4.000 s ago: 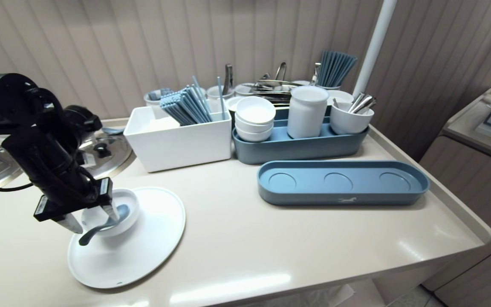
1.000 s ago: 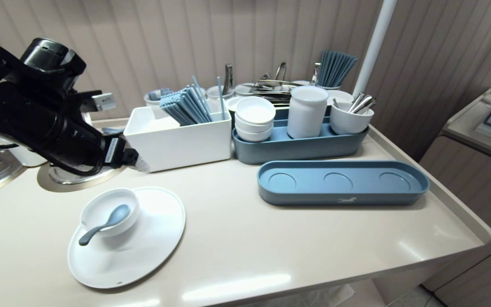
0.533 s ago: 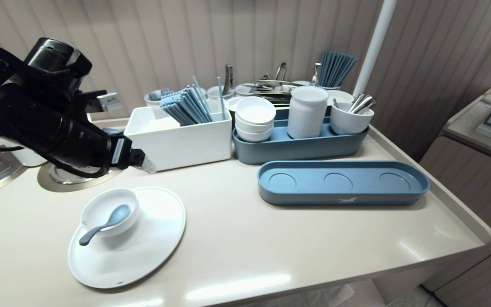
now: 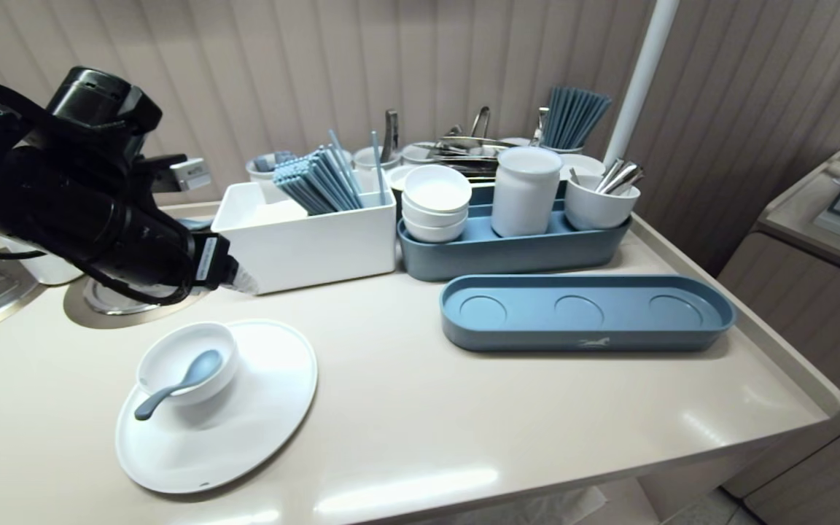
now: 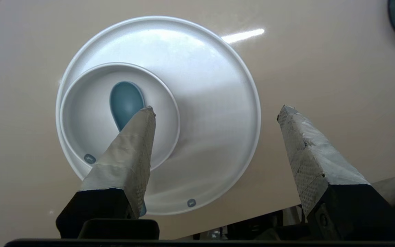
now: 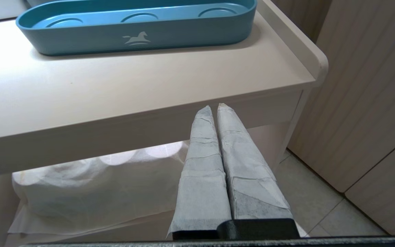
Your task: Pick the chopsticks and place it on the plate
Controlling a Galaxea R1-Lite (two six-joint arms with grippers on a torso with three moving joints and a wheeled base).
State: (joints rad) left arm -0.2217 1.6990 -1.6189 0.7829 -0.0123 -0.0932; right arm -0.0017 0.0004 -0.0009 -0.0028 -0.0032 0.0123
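Spoon [image 4: 172,389] lay below my left gripper [image 5: 216,111], jaws well apart and empty, scoop in bowl [image 4: 228,367] on plate [image 4: 263,412], handle overhanging the rim; risk judged: a finger clipping that handle would flip it out; right gripper [image 6: 214,107] hung closed under table [image 6: 149,85] edge.

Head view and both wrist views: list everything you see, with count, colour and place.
counter: one, beige
plate: one, white, counter's front left
small bowl: one, white, on the plate
spoon: one, blue, in the small bowl
empty tray: one, blue, right of plate
box: one, white, behind plate, holding blue chopsticks
rear tray: one, blue, beside box, holding three stacked white bowls, white jar, white cup
left gripper: open, empty, raised near the plate
right gripper: shut, below the counter's front edge
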